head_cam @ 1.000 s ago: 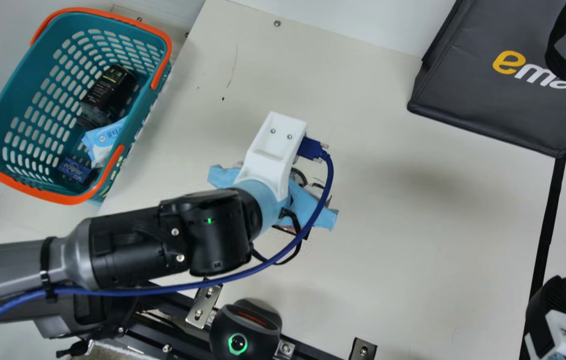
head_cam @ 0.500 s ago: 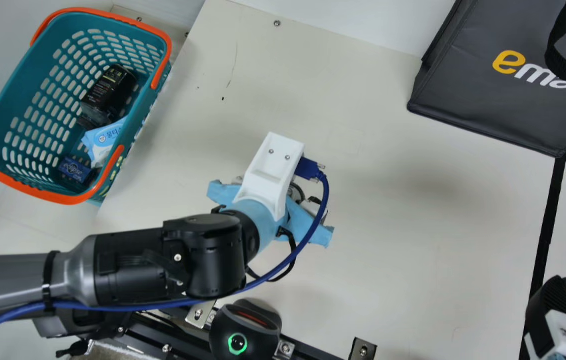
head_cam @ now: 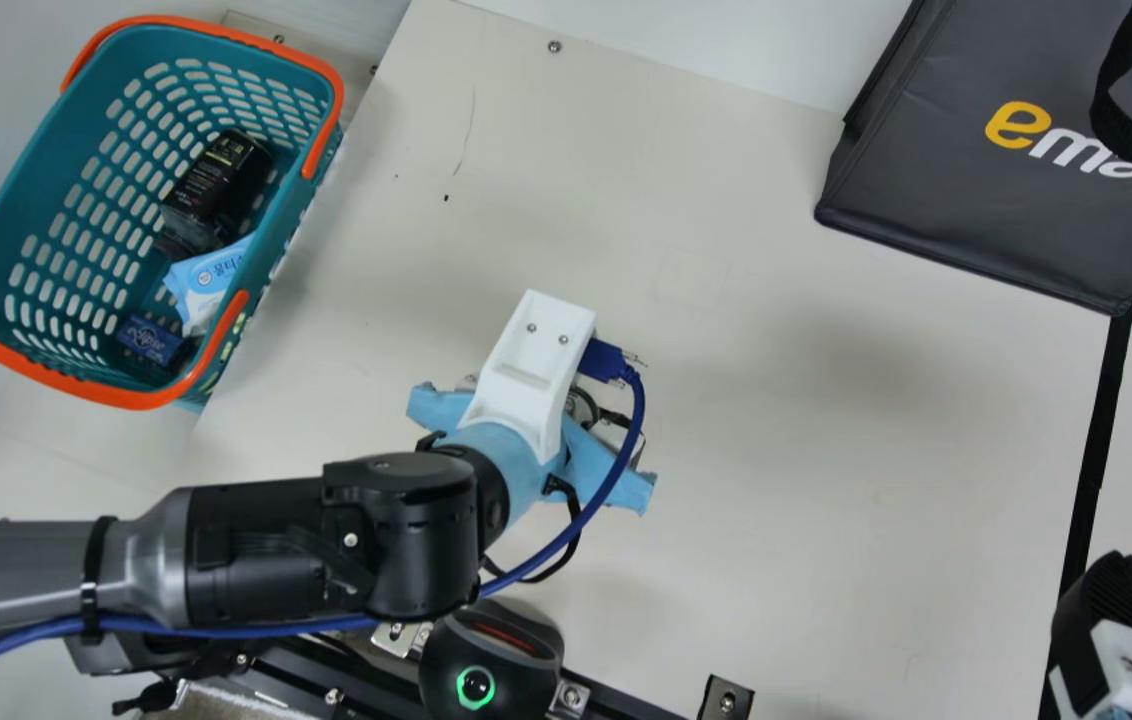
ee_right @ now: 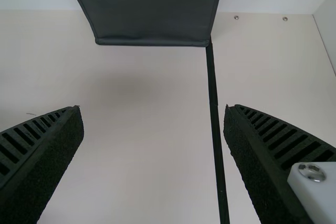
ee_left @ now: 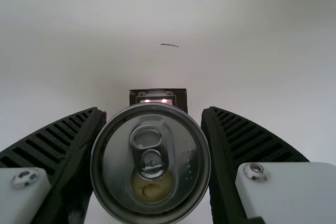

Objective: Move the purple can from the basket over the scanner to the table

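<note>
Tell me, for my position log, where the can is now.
In the left wrist view, the can is between the fingers of the left gripper, over the table, outside the basket.

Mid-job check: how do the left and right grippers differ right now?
The left gripper has its jaws closed on the can, while the right gripper has its jaws wide apart with nothing between them. In the main view, the left gripper is over the middle of the table; the right gripper is at the lower right corner. Both have black, ribbed jaws.
</note>
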You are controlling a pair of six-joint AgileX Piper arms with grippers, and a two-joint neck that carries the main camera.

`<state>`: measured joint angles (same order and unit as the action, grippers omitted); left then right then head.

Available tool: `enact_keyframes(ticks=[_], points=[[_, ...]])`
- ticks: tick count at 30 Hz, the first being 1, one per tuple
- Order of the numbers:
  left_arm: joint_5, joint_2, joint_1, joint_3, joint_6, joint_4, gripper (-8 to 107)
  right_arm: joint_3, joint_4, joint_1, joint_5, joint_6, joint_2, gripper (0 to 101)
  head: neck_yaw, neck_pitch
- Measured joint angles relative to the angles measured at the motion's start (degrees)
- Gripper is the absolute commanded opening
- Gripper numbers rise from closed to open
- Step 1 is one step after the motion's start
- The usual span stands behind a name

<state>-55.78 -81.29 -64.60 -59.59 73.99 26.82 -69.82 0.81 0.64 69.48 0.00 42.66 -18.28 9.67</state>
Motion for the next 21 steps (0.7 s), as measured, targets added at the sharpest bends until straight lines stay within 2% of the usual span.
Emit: enact_keyframes(ticks=[21], points=[[0.8, -0.4, -2.3, 1.8, 4.7, 1.0, 65, 0.0, 0.0, 0.0, 0.0, 0.0, 0.0, 95, 0.0, 0.0]])
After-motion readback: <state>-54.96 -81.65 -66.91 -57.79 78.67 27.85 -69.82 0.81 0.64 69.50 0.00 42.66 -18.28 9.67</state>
